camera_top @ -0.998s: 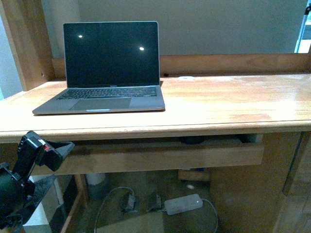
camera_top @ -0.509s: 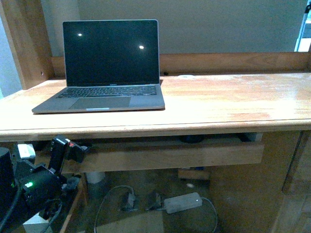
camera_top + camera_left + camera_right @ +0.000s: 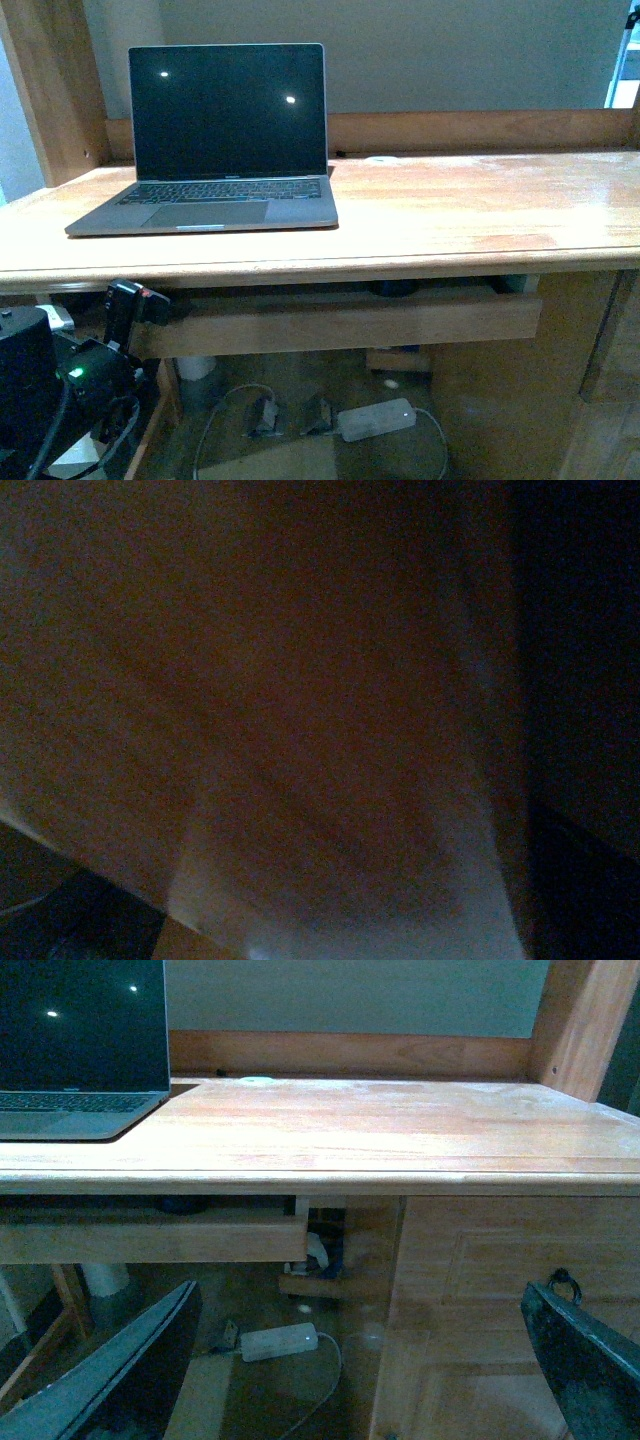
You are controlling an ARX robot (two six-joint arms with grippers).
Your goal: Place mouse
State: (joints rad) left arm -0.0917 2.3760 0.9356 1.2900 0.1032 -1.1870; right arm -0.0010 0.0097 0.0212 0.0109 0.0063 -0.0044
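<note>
No mouse is clearly in view. A small dark rounded shape [image 3: 397, 288] lies in the gap between the desktop and the pull-out tray [image 3: 340, 320]; I cannot tell what it is. The same dark shape [image 3: 185, 1203] shows in the right wrist view. My left gripper [image 3: 128, 303] is open, low at the left, up against the tray's left end under the desk edge. The left wrist view is dim and blurred and shows only a brown surface close up. My right gripper [image 3: 365, 1380] is open wide with nothing between its fingers [image 3: 150, 1365], in front of the desk, below its top.
An open grey laptop [image 3: 215, 150] stands on the left of the wooden desk [image 3: 480, 210]. A wooden cabinet door with a ring pull [image 3: 563, 1285] is under the desk at the right. A white power adapter [image 3: 377, 418] with cables lies on the floor.
The left arm rose and swung right from the lower left corner to the tray's left end. Over the last half second it barely moved.
</note>
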